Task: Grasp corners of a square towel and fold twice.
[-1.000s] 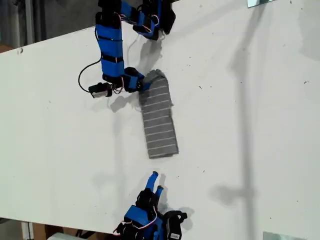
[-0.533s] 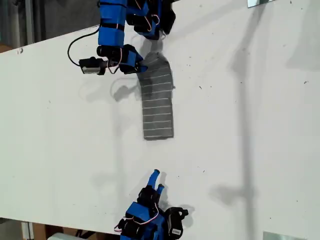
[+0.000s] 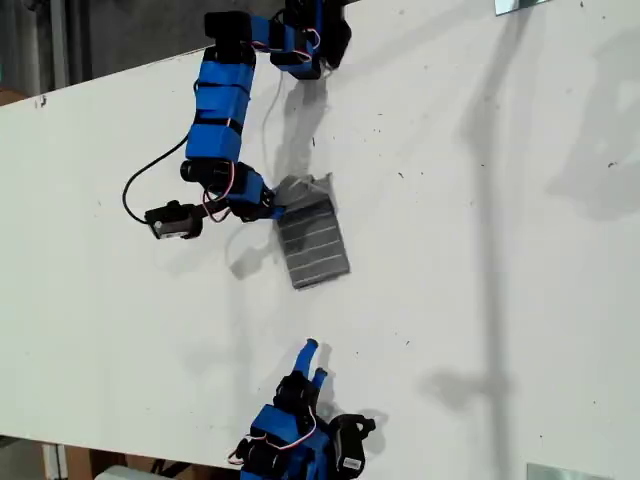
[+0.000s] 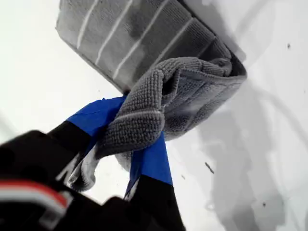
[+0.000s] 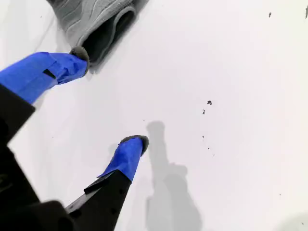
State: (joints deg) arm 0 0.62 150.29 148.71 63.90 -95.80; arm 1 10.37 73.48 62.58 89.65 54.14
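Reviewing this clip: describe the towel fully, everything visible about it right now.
The towel is soft grey terry-like cloth with thin white stripes, folded into a narrow layered strip on the white table. One end is lifted and curled back over the rest, pinched in my first end effector. The other end lies flat, near but apart from my open second end effector.

Light: bright, even; white table [image 3: 480, 250] shows no glare
Shadows: soft grey, doubled
Focus: exterior view sharp; wrist foregrounds blurred
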